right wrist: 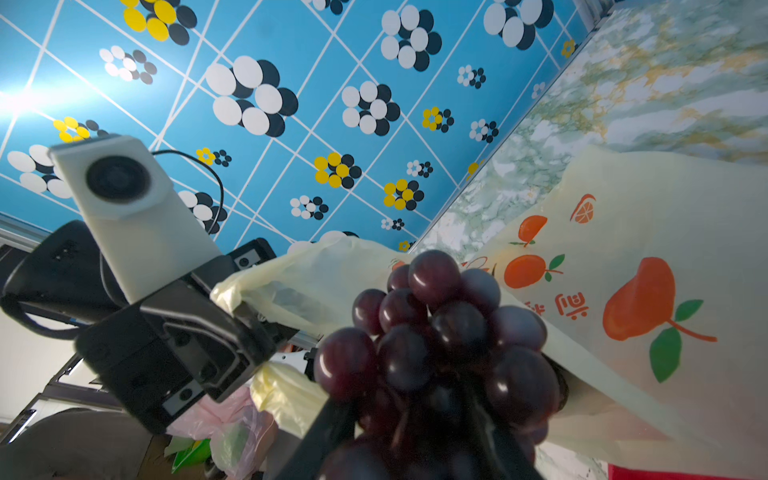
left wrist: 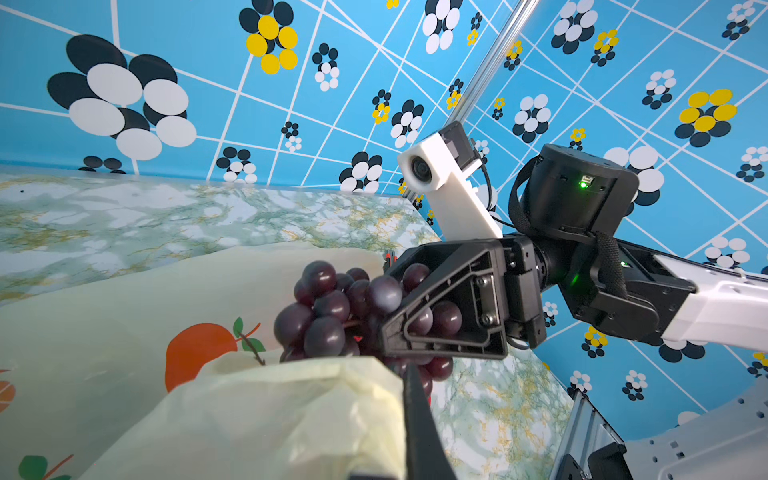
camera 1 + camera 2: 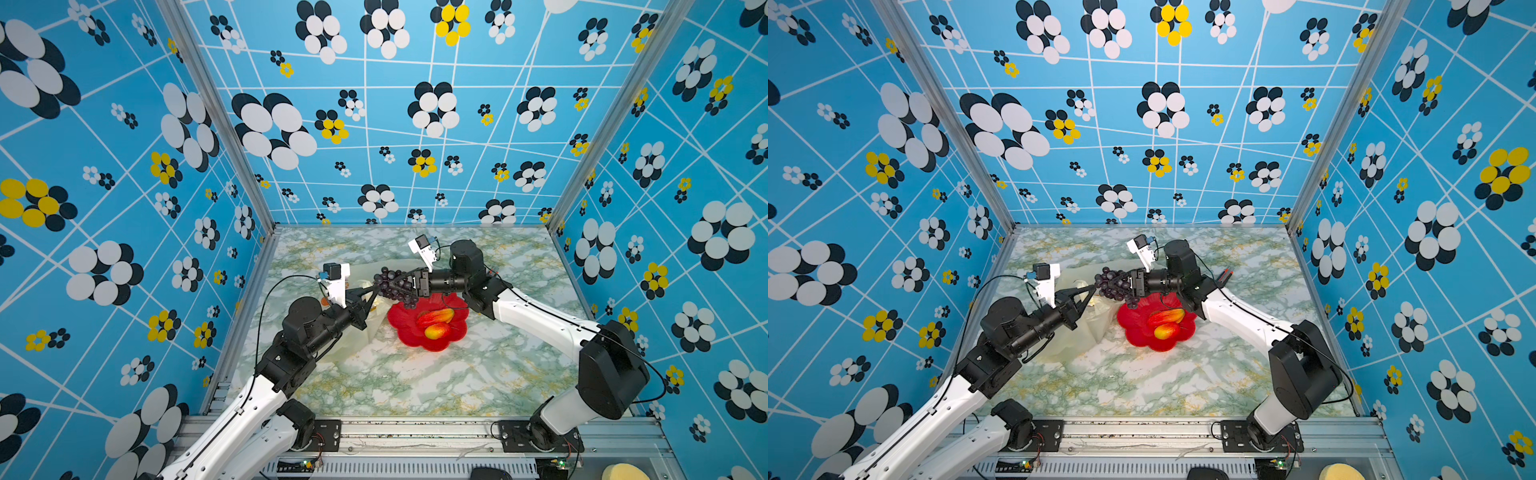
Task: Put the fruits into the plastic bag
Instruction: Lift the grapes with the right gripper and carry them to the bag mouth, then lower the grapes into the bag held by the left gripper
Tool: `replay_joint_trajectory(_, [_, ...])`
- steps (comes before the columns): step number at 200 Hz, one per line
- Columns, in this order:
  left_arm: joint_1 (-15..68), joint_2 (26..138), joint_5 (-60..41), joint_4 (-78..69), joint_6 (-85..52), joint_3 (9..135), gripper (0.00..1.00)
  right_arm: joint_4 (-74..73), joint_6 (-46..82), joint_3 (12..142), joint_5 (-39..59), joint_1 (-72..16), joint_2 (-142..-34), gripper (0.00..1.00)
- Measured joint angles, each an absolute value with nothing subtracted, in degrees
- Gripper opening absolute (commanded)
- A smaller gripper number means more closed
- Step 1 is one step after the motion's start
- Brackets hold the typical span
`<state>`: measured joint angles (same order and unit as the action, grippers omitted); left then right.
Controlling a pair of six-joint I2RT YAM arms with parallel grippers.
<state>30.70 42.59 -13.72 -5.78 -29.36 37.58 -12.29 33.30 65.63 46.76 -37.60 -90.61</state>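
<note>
Grape bunch (image 1: 436, 353) hangs clamped in your right fingers (image 2: 440, 328) over the mouth of the plastic bag (image 2: 124, 311), not yet inside. Your left fingers (image 2: 415, 415) pinch the bag's rim. Two red-yellow fruits (image 3: 436, 318) lie on the red plate (image 3: 401, 322); most work remains.

2 high overviews, wrist views share grapes (image 2: 326, 309)

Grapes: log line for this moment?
left end effector shut on bag | right end effector holding grapes by bag | plate: two fruits
</note>
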Motion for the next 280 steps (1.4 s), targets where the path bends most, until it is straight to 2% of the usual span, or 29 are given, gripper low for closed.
replay_joint_trajectory(100, [30.7, 44.8, -14.72, -7.49, -29.36, 37.58, 0.0, 0.58, 24.77, 69.54, 52.62, -40.34, -93.17, 0.42])
replay_joint_trajectory(123, [30.7, 45.89, -19.92, -10.55, -29.32, 37.58, 0.0, 7.38, 22.83, 76.99, 53.28, -40.38, -99.26, 0.41])
replay_joint_trajectory(163, [31.88, 47.13, -30.3, -10.46, -26.7, 38.17, 0.0, 29.58, 15.7, 98.59, 50.0, -40.38, -112.49, 0.41])
replay_joint_trajectory(213, [34.59, 47.16, -36.29, -5.48, -19.99, 38.65, 0.0, 42.06, 13.69, 112.51, 47.79, -40.4, -117.6, 0.41])
replay_joint_trajectory(251, [34.59, 47.57, -36.4, -4.14, -18.11, 38.65, 0.0, 43.42, 14.24, 112.81, 46.98, -41.28, -119.13, 0.41])
replay_joint_trajectory(280, [33.67, 47.2, -30.24, -3.14, -18.13, 38.65, 0.0, 37.87, 17.76, 105.23, 47.0, -43.05, -118.78, 0.41])
